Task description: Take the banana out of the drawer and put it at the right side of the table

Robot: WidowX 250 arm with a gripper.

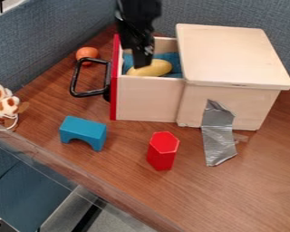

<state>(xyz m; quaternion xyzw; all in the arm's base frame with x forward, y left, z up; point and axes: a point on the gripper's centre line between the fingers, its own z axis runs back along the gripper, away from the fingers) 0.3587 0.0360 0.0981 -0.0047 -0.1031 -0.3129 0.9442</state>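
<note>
Hanging tool [143, 62]: upright over the open drawer, its lower end at the banana; whether it is wide or narrow, or has hold of the banana, I cannot tell.
Banana [159, 68]: right at the tool's lower end, inside the drawer, lying on blue cloth.
Blue cloth [173, 59]: under the banana and behind it, around the tool's lower end.
Drawer [146, 99]: below the tool, pale wood, pulled out of the box, with a red front to the view's left of the tool.
Black handle [90, 94]: on the red front, further left of the tool, a loop standing out from it.
Wooden box [232, 54]: just to the right of the tool, flat-topped, the drawer sticking out of its left side.
Silver tape [219, 136]: below and right of the tool, running from the box's near wall down onto the bench [256, 181].
Orange ball-like thing [87, 54]: left of the tool, behind the handle.
Blue arch block [84, 131]: below and left of the tool, nearer the camera.
Red six-sided block [162, 152]: nearer the camera than the tool, upright.
Spotted plush toy [7, 106]: far left of the tool, by the bench's edge.
</note>
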